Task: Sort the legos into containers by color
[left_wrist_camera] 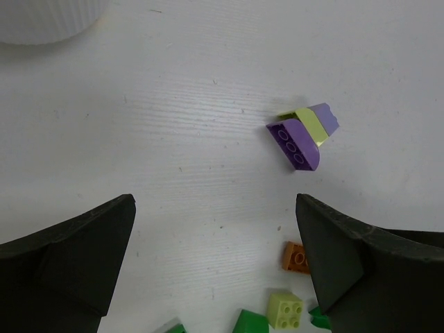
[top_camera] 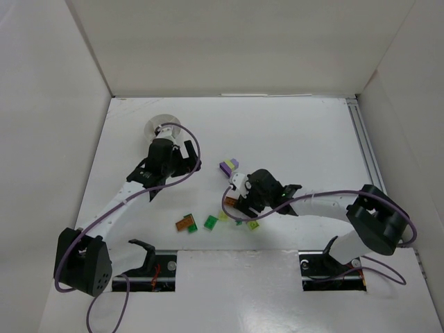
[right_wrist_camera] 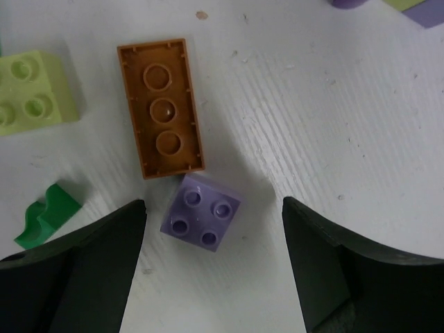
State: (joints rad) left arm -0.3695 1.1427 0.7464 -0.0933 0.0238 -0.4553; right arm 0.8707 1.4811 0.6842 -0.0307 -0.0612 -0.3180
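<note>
1. White tabletop walled in white: the right gripper hangs low over the scattered legos, jaws open. A small lilac brick lies between its fingers, touching neither.
2. Just beyond that brick lies an orange brick, its near corner seemingly against the lilac one. A green piece sits close to the left-hand finger, and a yellow-green brick lies farther out.
3. The lilac brick lies skewed to the jaws, so a squeeze could land on its corners and twist it or flick it away. A low approach could also shove the orange brick or snag the green piece.
4. The left gripper stands wide open and empty beside the white dish at the far left of the table. A purple-and-yellow-green stack lies ahead of it.
5. That stack joins two colours and would need splitting before sorting. Lifted whole, one colour would likely end up in the wrong compartment.
6. Both arms work the same patch, so a reach for the stack risks a clash. A careless swing by the left arm could knock the dish.
</note>
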